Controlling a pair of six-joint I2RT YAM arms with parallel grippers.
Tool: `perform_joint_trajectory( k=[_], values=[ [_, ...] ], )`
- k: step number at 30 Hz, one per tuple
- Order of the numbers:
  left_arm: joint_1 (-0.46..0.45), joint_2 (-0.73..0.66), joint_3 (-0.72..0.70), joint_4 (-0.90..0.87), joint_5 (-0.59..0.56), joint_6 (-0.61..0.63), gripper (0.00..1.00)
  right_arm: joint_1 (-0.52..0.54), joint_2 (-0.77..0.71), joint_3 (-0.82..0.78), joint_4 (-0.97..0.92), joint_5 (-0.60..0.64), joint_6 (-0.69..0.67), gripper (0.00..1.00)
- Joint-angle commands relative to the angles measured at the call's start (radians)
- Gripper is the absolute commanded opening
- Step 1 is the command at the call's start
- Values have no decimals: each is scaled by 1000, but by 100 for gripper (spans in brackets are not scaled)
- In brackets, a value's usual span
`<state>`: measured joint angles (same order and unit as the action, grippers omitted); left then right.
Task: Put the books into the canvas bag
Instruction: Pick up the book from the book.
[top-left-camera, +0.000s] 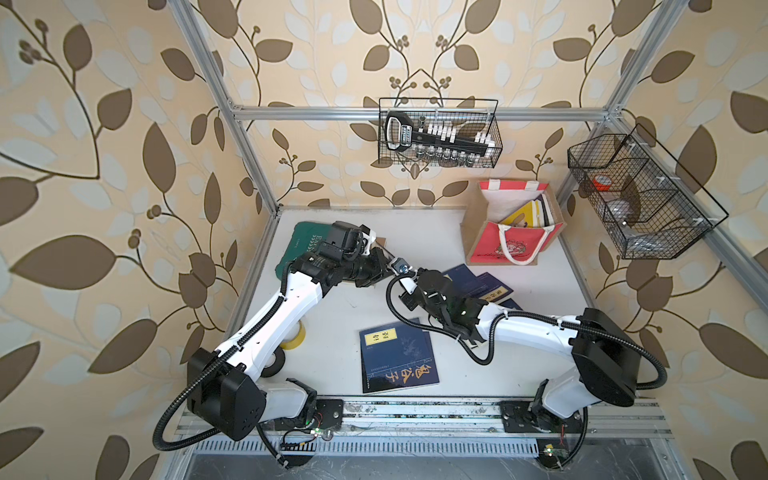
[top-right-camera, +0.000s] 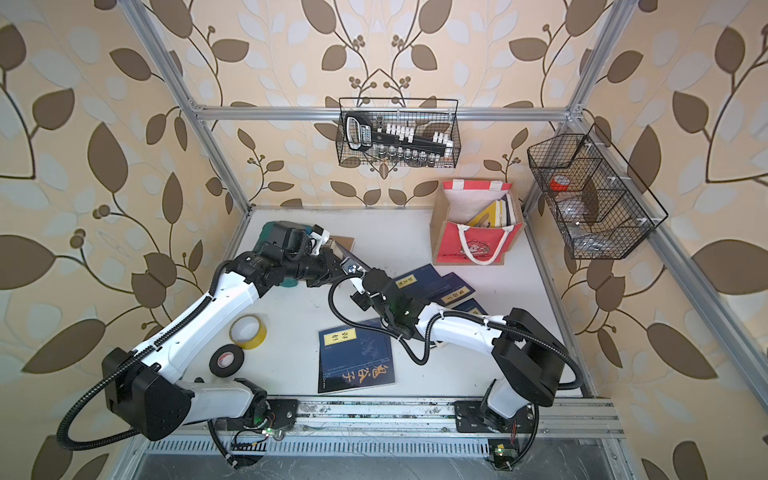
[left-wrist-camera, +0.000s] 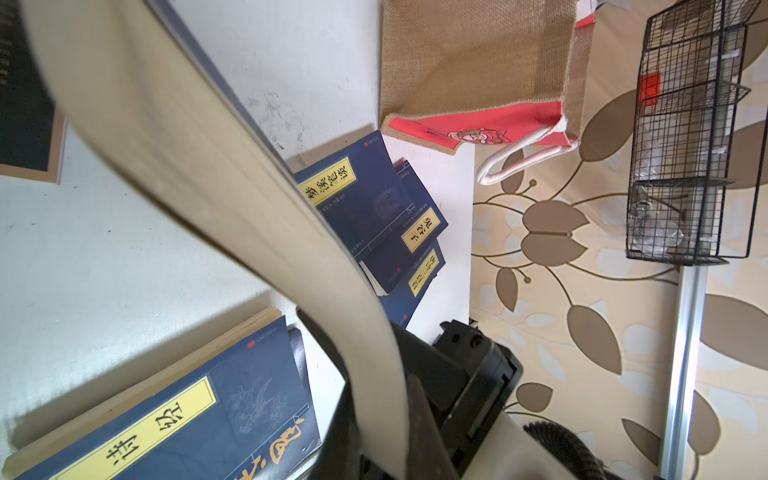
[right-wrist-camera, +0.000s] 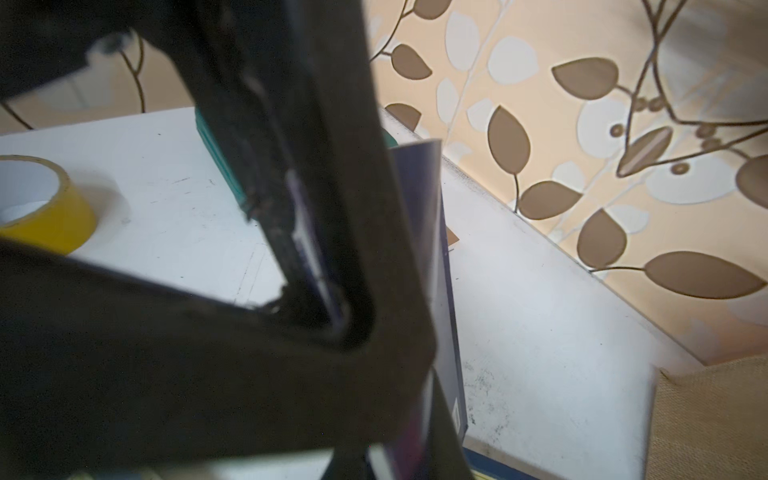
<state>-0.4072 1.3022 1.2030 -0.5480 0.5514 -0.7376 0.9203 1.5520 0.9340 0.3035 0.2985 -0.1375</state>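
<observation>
A: Near edge first. At 6 o'clock a stack of navy paperbacks (top-left-camera: 397, 357) with yellow title labels lies flat on the white tabletop (top-left-camera: 332, 316), untouched. At 8 o'clock sit a yellow tape roll (top-right-camera: 248, 331) and a black tape roll (top-right-camera: 226, 360). Neither is part of the task.

B: Centre?

A: Both arms meet there. The left gripper (top-left-camera: 377, 269) is clenched on a thin navy paperback (left-wrist-camera: 232, 199) with cream page edges, which is raised off the table and standing on edge. The right gripper (top-left-camera: 400, 274) is clamped on its cover from the opposite side.

B: So a handover, mid-transfer.

A: That is my reading. Both grip it at once.

B: Beyond that?

A: At 3 o'clock a fan of three navy paperbacks (top-left-camera: 478, 286) lies on the table. At 1 o'clock stands the boxy jute tote (top-left-camera: 511, 249) with its red front panel and white rope handles. It is upright with its mouth open, and bright yellow books (top-left-camera: 521, 216) lean inside.

B: Next move?

A: Judgement only. The left fingers release. The right arm then carries the paperback toward 1 o'clock and lowers it edge-first beside the books inside, clear of the front rope handle.
</observation>
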Motion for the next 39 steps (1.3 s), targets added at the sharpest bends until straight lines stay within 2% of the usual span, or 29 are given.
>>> perform_joint_trajectory(
  k=[1, 2, 3, 5, 7, 10, 13, 16, 19, 25, 30, 32, 33, 35, 37, 39],
  values=[
    [7, -44, 93, 87, 18, 58, 41, -61, -99, -51, 14, -287, 82, 0],
    [10, -48, 100, 80, 19, 78, 58, -100, -131, -73, 31, -368, 117, 0],
    [18, -54, 108, 71, 18, 94, 72, -143, -158, -91, 41, -456, 143, 0],
    [42, -70, 110, 63, 23, 113, 88, -215, -203, -110, 44, -597, 185, 0],
    [77, -83, 104, 64, 55, 128, 98, -279, -239, -119, 44, -714, 212, 0],
    [140, -86, 103, 67, 150, 153, 99, -356, -287, -134, 70, -875, 272, 0],
    [182, -65, 120, 48, 256, 196, 99, -409, -313, -161, 170, -1029, 367, 0],
    [199, -49, 144, -3, 304, 251, 99, -432, -308, -163, 233, -1163, 423, 0],
    [215, -41, 147, -6, 367, 248, 99, -430, -294, -158, 247, -1248, 437, 0],
    [223, -15, 198, -76, 416, 195, 99, -413, -320, -194, 228, -1179, 363, 0],
    [223, 3, 242, -230, 385, 295, 95, -400, -344, -201, 204, -1115, 314, 0],
    [224, 8, 233, -264, 355, 334, 91, -399, -349, -201, 219, -1146, 317, 0],
    [223, 5, 220, -256, 364, 353, 90, -401, -347, -196, 225, -1170, 332, 0],
    [224, -12, 150, -157, 456, 368, 93, -406, -334, -183, 264, -1218, 399, 0],
    [223, -51, 56, 13, 586, 364, 97, -433, -282, -117, 282, -1301, 536, 0],
    [221, -106, -45, 198, 639, 308, 99, -450, -212, -44, 284, -1410, 648, 0]
  ],
)
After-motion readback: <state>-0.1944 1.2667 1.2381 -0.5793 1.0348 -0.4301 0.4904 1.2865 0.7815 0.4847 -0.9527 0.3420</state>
